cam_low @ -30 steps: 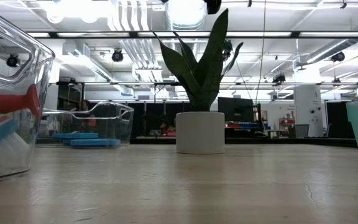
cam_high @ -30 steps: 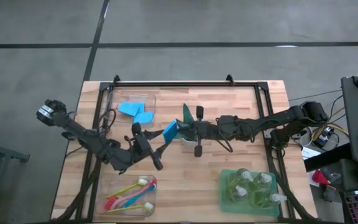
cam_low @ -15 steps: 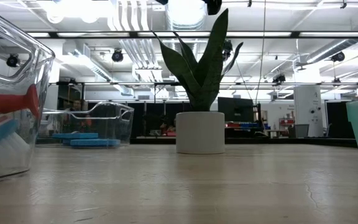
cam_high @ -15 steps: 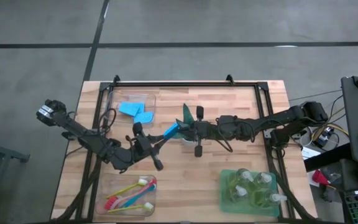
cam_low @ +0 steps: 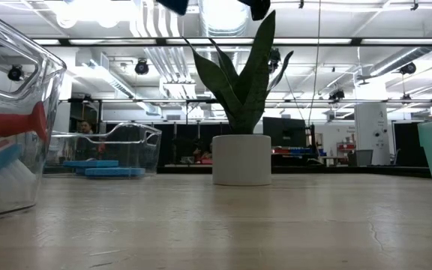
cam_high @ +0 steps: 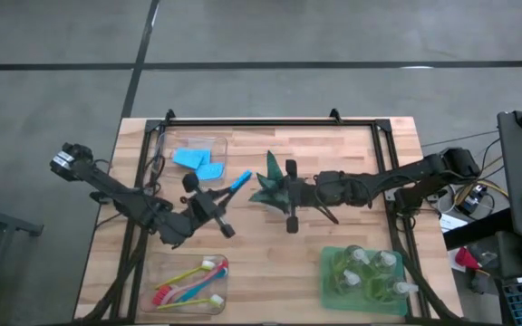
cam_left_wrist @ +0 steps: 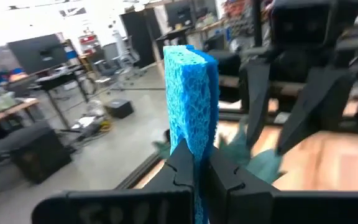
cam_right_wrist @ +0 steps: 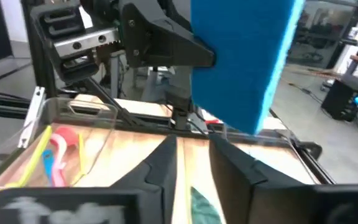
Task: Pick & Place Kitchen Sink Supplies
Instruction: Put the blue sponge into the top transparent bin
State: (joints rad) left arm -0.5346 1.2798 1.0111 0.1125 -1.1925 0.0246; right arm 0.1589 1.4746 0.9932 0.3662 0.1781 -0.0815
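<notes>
Holding blue sponge [cam_high: 239, 180] above table centre, left gripper [cam_high: 228, 187] pinched tight on it; right gripper [cam_high: 279, 193] just beside, over the plant [cam_high: 267, 187], fingers slightly parted, holding nothing.

Bright overhead ceiling lights glare in the low view; wrist views blurred
</notes>
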